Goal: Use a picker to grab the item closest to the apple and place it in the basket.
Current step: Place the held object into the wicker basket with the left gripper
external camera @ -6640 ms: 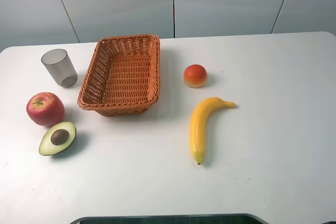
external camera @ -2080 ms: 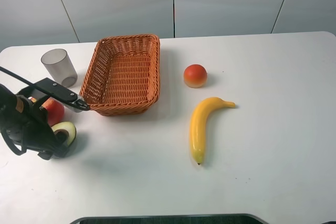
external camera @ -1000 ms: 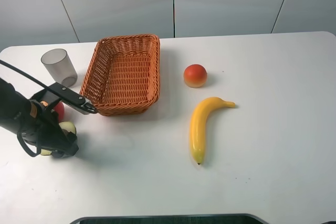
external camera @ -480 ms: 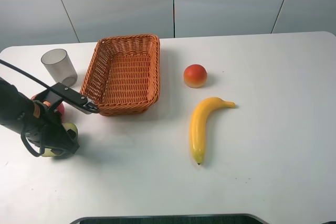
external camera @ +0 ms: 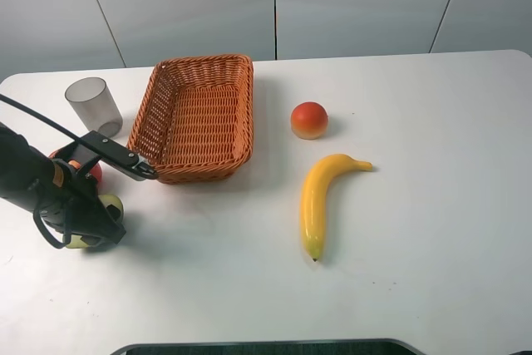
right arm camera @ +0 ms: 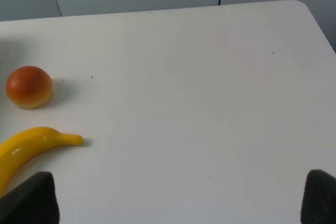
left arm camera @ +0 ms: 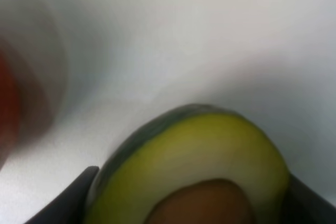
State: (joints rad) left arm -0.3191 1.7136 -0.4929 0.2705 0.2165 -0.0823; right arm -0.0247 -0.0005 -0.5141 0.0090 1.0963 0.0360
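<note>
The halved avocado (left arm camera: pixel 199 150) lies on the table next to the red apple (external camera: pixel 92 171), which my left arm mostly hides. My left gripper (external camera: pixel 94 224) is down over the avocado (external camera: pixel 110 203). In the left wrist view its two dark fingertips (left arm camera: pixel 73 198) press against the fruit's two sides, so the gripper (left arm camera: pixel 194 205) is shut on it. The avocado still rests on the table. The wicker basket (external camera: pixel 247 106) stands just behind and to the right, with nothing in it. My right gripper (right arm camera: pixel 178 203) is open above bare table and does not show in the exterior high view.
A grey translucent cup (external camera: pixel 93 106) stands left of the basket. An orange-red round fruit (external camera: pixel 308 120) and a yellow banana (external camera: pixel 320 197) lie right of the middle. Both also show in the right wrist view, the fruit (right arm camera: pixel 29 86) and the banana (right arm camera: pixel 31 145).
Over several seconds my left arm came in from the left and dropped onto the avocado. In the last half second it has barely moved.
</note>
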